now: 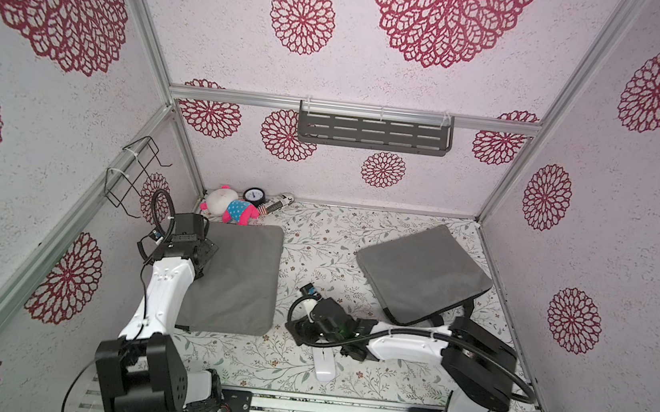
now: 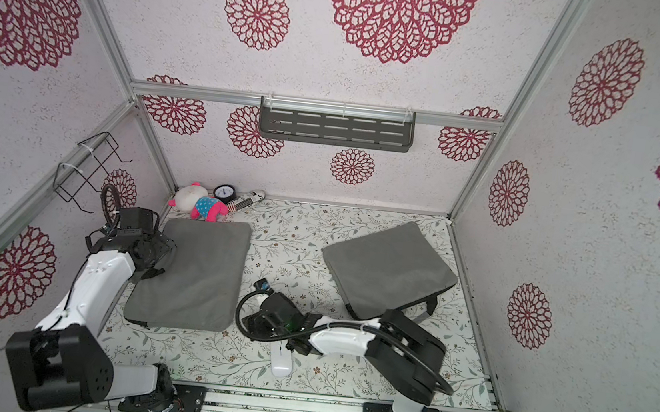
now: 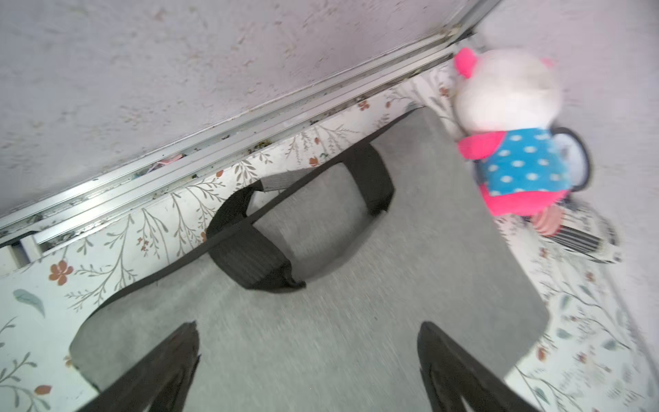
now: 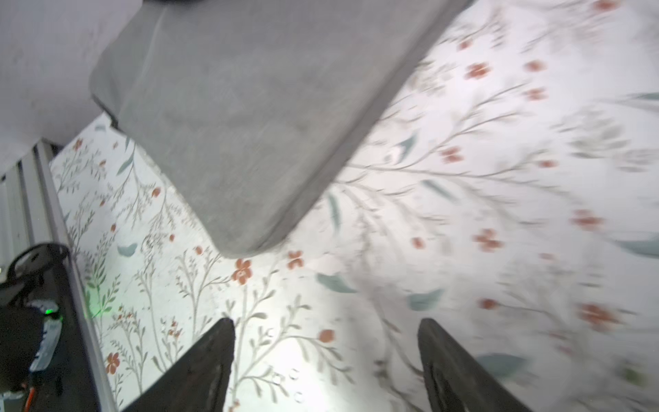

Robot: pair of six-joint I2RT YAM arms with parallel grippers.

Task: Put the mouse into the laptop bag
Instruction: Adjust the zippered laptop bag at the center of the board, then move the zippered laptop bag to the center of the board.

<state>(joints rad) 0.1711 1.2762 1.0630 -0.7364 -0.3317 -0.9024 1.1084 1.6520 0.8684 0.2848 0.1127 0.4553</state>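
Plainly, the slim white plastic mouse [image 1: 324, 367] lies on the floral-patterned counter [image 1: 317, 231] at 6 o'clock, near the front rail, its far end tucked under the wrist of the right arm [image 1: 401, 342]. It looks light, rigid and smooth-shelled, likely to slip from a pinch on its curved top. I judge the narrow flanks near mid-length the best place to take hold, with the jaws kept low against the counter. The right tool [image 4: 326, 323] has its jaws apart with only bare counter between them. It hovers near the mouse at roughly its 11 o'clock, and the mouse does not show in the right wrist view. The left tool [image 3: 308, 326] is likewise spread wide and empty, over the handle edge of a flat grey fabric bag [image 1: 237, 276] at 9 o'clock, whose black webbing handle [image 3: 246, 257] lies folded onto it. A second grey fabric bag [image 1: 421, 271] lies flat at 2 o'clock. Both look soft and floppy, so a mouth will probably need lifting. No opening shows, and what either holds cannot be told, nor which one is the laptop bag. A white plush toy with pink limbs [image 1: 236, 209] sits at 11 o'clock.
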